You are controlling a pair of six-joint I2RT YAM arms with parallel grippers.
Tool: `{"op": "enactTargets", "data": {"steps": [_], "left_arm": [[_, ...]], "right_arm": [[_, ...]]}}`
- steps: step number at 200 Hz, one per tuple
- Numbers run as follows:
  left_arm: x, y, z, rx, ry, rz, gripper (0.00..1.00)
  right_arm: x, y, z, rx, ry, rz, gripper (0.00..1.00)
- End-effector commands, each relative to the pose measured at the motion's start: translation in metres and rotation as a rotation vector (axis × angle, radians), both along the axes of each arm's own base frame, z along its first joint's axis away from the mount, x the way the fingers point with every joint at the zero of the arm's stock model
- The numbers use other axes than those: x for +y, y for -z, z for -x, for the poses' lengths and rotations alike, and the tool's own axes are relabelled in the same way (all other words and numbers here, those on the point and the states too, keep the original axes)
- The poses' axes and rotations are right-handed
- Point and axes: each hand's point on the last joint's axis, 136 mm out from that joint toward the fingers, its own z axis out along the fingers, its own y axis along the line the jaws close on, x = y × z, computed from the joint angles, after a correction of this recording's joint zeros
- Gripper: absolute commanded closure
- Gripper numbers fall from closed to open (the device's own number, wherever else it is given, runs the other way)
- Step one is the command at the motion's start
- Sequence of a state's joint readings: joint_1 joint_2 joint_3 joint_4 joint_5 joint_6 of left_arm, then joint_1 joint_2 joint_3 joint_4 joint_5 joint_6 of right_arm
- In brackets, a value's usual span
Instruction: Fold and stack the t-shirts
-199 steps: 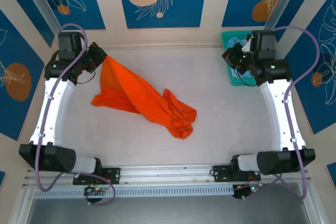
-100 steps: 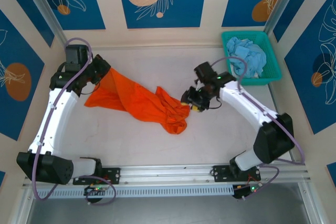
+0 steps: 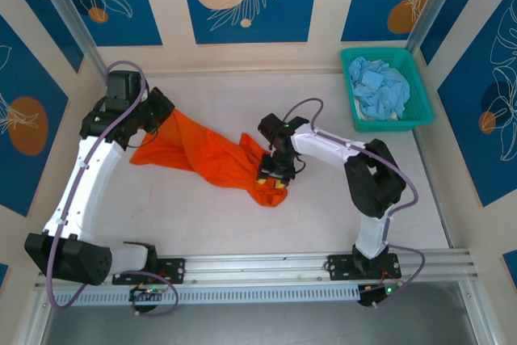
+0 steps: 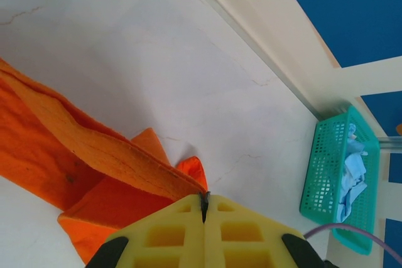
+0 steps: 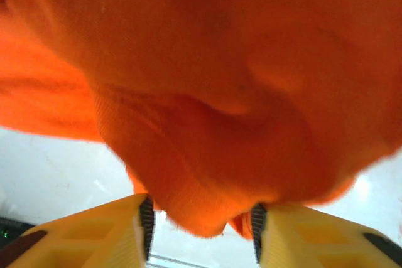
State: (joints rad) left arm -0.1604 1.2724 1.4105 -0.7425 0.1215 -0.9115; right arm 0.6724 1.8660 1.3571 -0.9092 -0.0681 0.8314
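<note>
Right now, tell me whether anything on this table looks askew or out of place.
The orange t-shirt lies twisted and crumpled in a diagonal rope, not flat: one end pinched in the shut left pincer, the other bunched between the jaws of the right pincer. The blue t-shirts sit in an unfolded heap in the teal basket.

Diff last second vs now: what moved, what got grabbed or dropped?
The right gripper swung from over the basket to mid-table and now straddles the bunched end of the orange shirt. It is unclear whether it has clamped. The left gripper stayed shut on the shirt's other end, edging slightly nearer. Nothing was let go. The basket and blue shirts are unchanged.
</note>
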Motion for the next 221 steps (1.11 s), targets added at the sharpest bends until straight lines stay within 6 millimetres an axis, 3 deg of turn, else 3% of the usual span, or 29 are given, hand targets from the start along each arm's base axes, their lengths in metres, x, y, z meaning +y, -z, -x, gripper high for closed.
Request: {"op": "enactTargets", "data": {"steps": [1, 14, 27, 63, 94, 125, 151, 168, 187, 202, 221], "left_arm": [[0.001, -0.003, 0.011, 0.006, -0.007, -0.006, 1.0], [0.004, -0.008, 0.013, 0.004, -0.012, -0.021, 1.0], [0.008, -0.02, 0.015, -0.013, -0.022, -0.042, 1.0], [0.015, -0.066, 0.02, -0.119, -0.049, -0.055, 1.0], [0.025, -0.108, 0.025, -0.233, -0.097, -0.051, 1.0], [0.041, -0.171, 0.038, -0.422, -0.169, -0.061, 1.0], [0.058, -0.224, 0.057, -0.578, -0.247, -0.066, 1.0], [0.065, -0.25, 0.068, -0.658, -0.277, -0.073, 1.0], [0.07, -0.262, 0.073, -0.689, -0.303, -0.074, 1.0], [0.068, -0.263, 0.071, -0.683, -0.294, -0.072, 1.0], [0.066, -0.246, 0.063, -0.618, -0.294, -0.061, 1.0]], "right_arm": [[0.005, 0.01, -0.008, 0.01, -0.02, 0.015, 0.72], [0.0, 0.01, -0.014, 0.018, -0.008, 0.025, 0.92], [-0.004, -0.004, -0.025, -0.028, 0.01, -0.005, 1.0], [-0.024, -0.081, -0.058, -0.198, 0.122, -0.18, 1.0], [-0.059, -0.153, -0.078, -0.347, 0.256, -0.327, 1.0], [-0.107, -0.214, -0.087, -0.506, 0.414, -0.438, 1.0], [-0.141, -0.253, -0.085, -0.634, 0.497, -0.475, 1.0], [-0.145, -0.266, -0.083, -0.697, 0.485, -0.479, 1.0], [-0.151, -0.266, -0.08, -0.701, 0.508, -0.48, 1.0], [-0.154, -0.264, -0.076, -0.706, 0.51, -0.471, 1.0], [-0.161, -0.25, -0.069, -0.676, 0.533, -0.417, 1.0]]}}
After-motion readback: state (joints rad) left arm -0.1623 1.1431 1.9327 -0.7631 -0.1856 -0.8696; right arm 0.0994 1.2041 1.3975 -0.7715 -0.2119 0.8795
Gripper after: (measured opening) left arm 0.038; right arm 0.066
